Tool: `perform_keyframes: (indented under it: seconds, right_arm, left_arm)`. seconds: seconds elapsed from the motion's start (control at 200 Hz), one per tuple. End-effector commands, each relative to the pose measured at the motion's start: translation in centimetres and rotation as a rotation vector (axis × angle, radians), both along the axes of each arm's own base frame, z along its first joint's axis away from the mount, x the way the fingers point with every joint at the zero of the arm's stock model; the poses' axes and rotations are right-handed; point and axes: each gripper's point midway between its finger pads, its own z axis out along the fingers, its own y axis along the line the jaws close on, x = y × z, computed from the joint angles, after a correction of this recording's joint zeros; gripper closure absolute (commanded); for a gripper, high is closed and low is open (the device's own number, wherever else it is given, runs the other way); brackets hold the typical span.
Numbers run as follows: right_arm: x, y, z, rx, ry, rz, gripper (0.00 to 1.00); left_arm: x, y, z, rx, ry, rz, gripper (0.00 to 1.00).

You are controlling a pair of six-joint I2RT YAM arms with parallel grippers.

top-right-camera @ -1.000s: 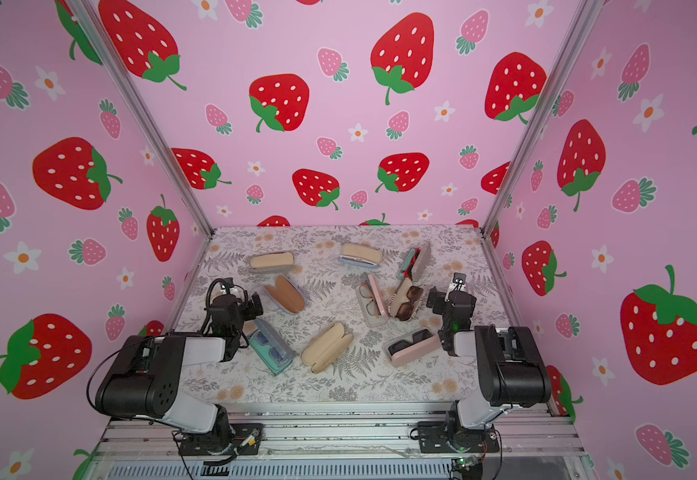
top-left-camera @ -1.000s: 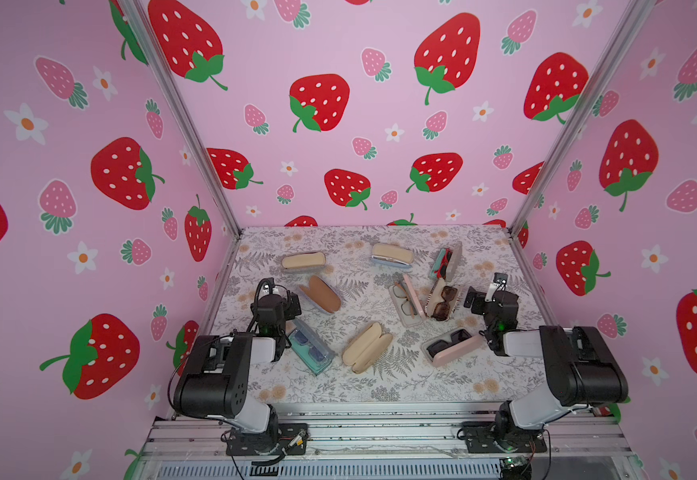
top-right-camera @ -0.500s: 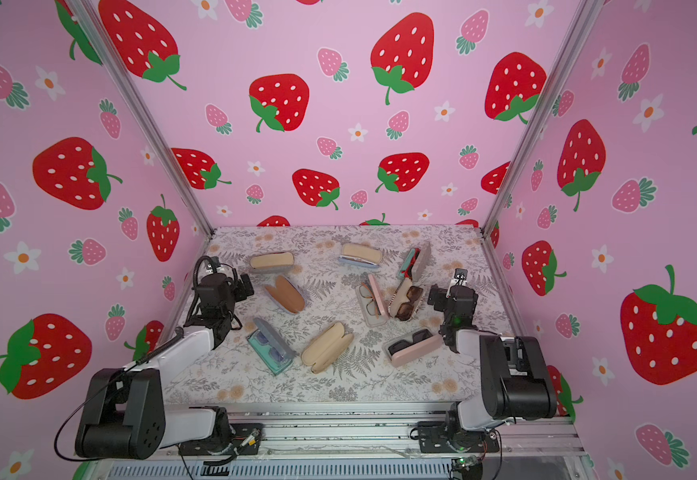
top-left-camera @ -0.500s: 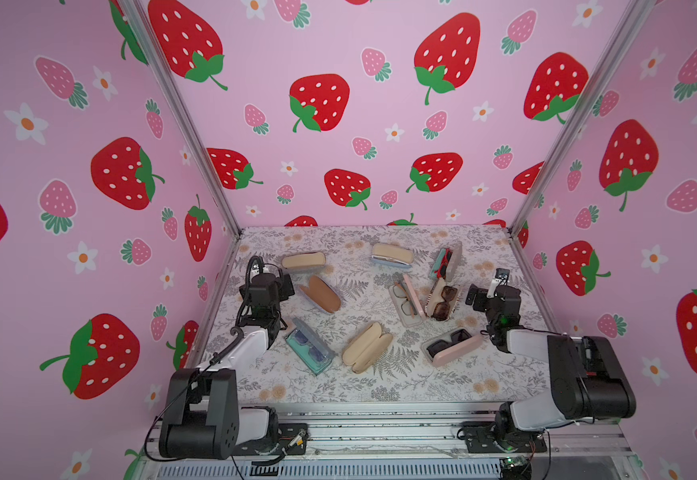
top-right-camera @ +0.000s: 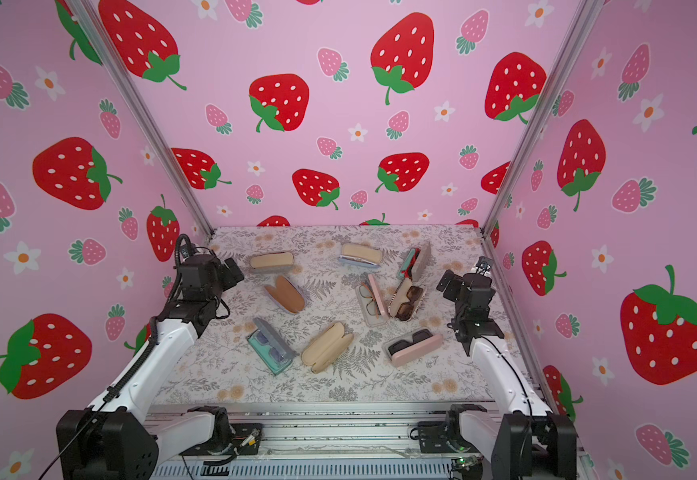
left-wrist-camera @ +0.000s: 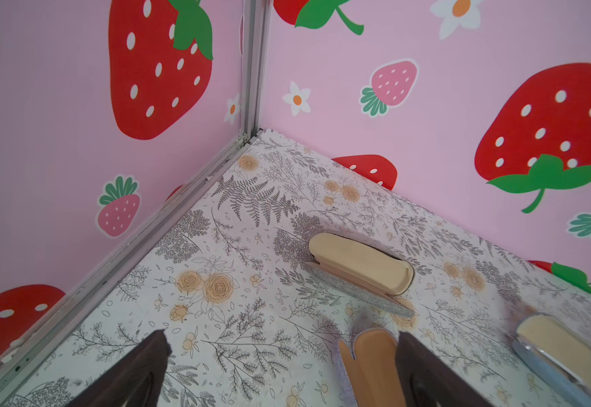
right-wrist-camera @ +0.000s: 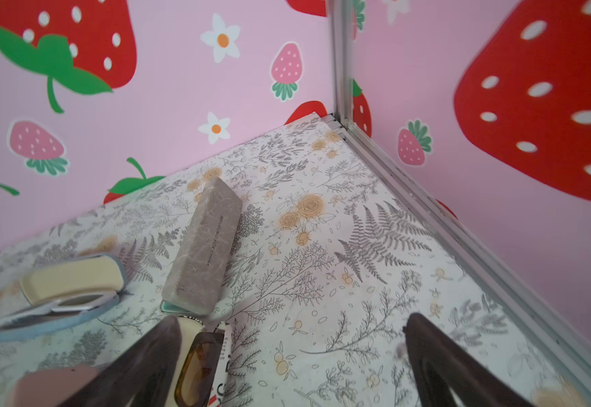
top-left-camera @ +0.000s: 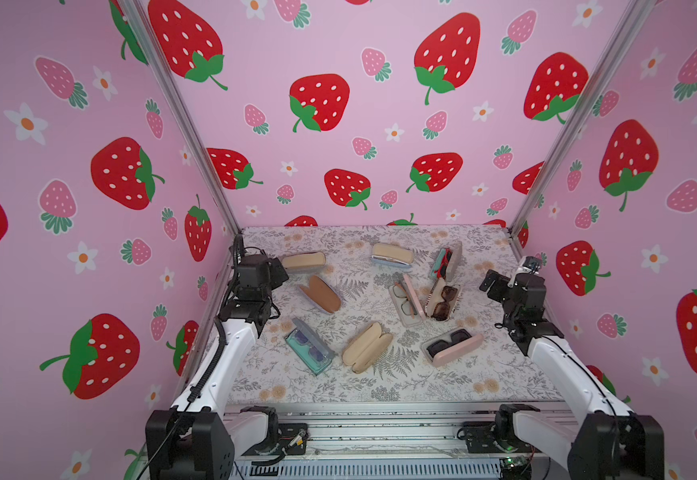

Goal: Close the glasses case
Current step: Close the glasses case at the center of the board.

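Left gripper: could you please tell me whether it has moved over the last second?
Yes. The left gripper has risen almost straight up, and is now high above the table.

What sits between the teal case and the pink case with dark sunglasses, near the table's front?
An open beige case lies between the teal case and the pink case, closer to the teal one; both top views show it.

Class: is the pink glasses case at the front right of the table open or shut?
Open: in both top views the pink case shows dark glasses lying uncovered inside it.
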Motion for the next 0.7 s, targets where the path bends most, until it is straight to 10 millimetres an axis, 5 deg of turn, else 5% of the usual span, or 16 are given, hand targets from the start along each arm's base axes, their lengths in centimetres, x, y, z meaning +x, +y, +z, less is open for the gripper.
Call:
perform_keyframes:
  seconds: [0.0,0.275,0.695]
  right_arm:
    - [-3.2,-0.6,-0.4,0.139,0.075,-0.106,0.01]
    - [-2.9,4.2,1.2,0.259,0.237,0.133,0.01]
    - [-3.0,9.7,2.5,0.159,0.415,0.277,0.01]
  left_arm:
    - [0.1,-2.3,0.2,-0.182,-0.009,-0.073,0.01]
    - [2.5,-9.8,-0.2,-0.341,0.030,-0.374,0.01]
    - [2.2,-24.0,-1.8,-0.248,0.153,-0.661,0.01]
